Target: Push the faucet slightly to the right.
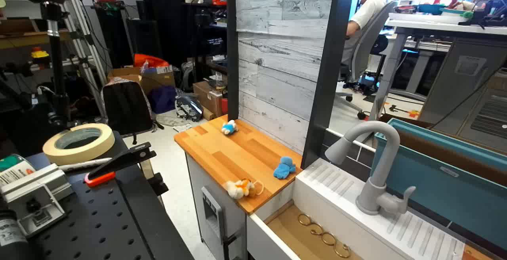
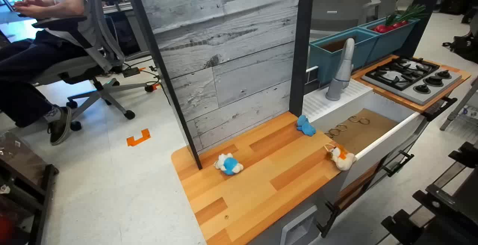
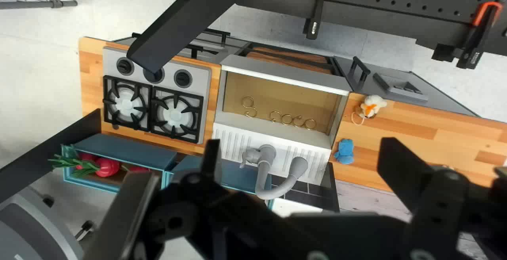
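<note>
The light grey faucet (image 1: 379,174) stands upright on the white ribbed ledge (image 1: 330,184) behind the sink. Its gooseneck spout arches toward the wooden counter side, and a small lever handle sticks out on the opposite side. It shows side-on in an exterior view (image 2: 340,82). In the wrist view I see the faucet (image 3: 263,173) from above, with the spout head pointing right. My gripper (image 3: 299,143) is open and empty, high above the sink. In that view the faucet appears between its two fingers, touched by neither. The gripper is outside both exterior views.
A blue plush (image 1: 284,168), an orange-white plush (image 1: 239,188) and a blue-white plush (image 1: 229,127) lie on the wooden counter (image 1: 237,155). The sink (image 3: 283,93) holds gold rings. A stove (image 3: 156,93), teal planters (image 2: 373,43) and a grey wood-pattern panel (image 2: 239,62) flank the faucet.
</note>
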Motion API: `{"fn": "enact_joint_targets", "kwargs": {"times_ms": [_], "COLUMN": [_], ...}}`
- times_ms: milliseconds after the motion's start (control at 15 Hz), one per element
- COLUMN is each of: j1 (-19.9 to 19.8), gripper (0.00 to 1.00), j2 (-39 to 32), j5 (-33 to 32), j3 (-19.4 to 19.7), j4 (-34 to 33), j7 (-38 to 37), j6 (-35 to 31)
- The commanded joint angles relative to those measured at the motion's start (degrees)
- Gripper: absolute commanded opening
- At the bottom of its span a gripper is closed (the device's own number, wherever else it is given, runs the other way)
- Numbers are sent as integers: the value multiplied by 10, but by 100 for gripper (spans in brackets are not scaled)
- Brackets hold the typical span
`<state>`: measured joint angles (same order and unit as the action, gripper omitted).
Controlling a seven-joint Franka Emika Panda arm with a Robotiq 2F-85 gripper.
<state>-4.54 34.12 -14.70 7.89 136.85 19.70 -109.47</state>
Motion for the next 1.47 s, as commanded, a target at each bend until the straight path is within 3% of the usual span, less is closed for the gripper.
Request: {"fn": "enact_joint_targets", "kwargs": {"times_ms": [0, 800, 1400], "j1": [4, 4, 5], "gripper": [100, 100, 100], "j2": [0, 0, -95], "j5": [-2, -2, -4], "j3": [3, 3, -11], "j4": [-2, -3, 12], "j7": [-2, -2, -56], "j6": [2, 2, -76]}}
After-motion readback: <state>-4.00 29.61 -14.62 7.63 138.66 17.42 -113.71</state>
